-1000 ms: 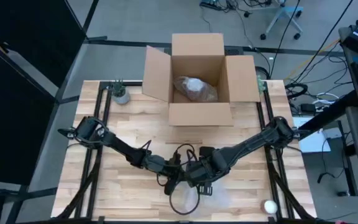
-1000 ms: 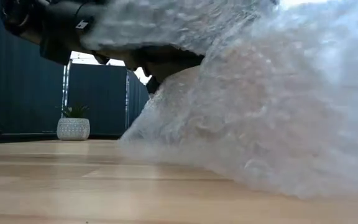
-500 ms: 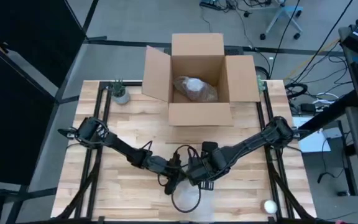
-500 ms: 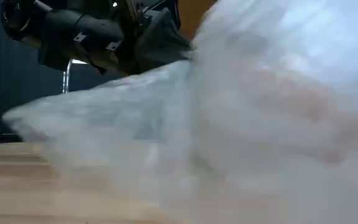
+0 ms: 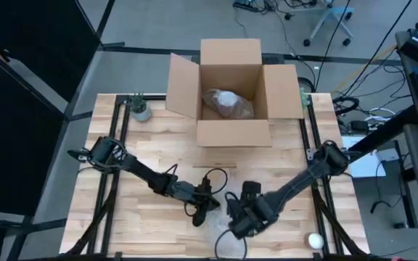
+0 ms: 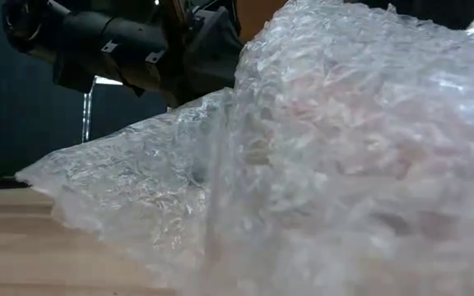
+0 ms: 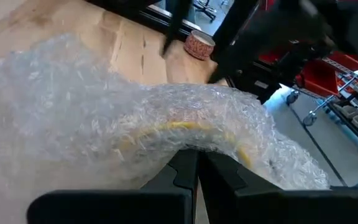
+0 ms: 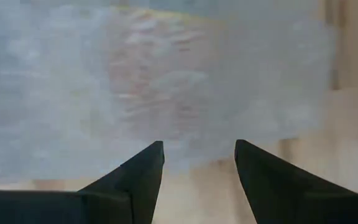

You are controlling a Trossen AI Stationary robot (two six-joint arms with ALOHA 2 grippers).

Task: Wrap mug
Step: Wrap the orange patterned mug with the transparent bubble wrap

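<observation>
Pale wooden planks make up the surface (image 5: 151, 145), framed by black rails, with dark panels to one side of the room and an office chair, cables and equipment beyond the far edge. One open cardboard box (image 5: 228, 92) stands at the far middle, holding one wrapped bundle (image 5: 227, 104). One small potted plant (image 5: 141, 109) sits by the far left corner, one patterned cup (image 7: 199, 44) shows near the surface's edge, and one white ball (image 5: 316, 240) lies at the near right.

Two arms meet near the front middle. One sheet of bubble wrap (image 6: 344, 156) lies bunched between the two tools, covering a yellowish mug (image 7: 191, 129) just ahead of the left tool (image 7: 197, 168). The left tool's fingers are clenched on the bubble wrap's edge. The right tool (image 8: 199, 152) hangs released, fingers apart, directly over the bubble wrap.
</observation>
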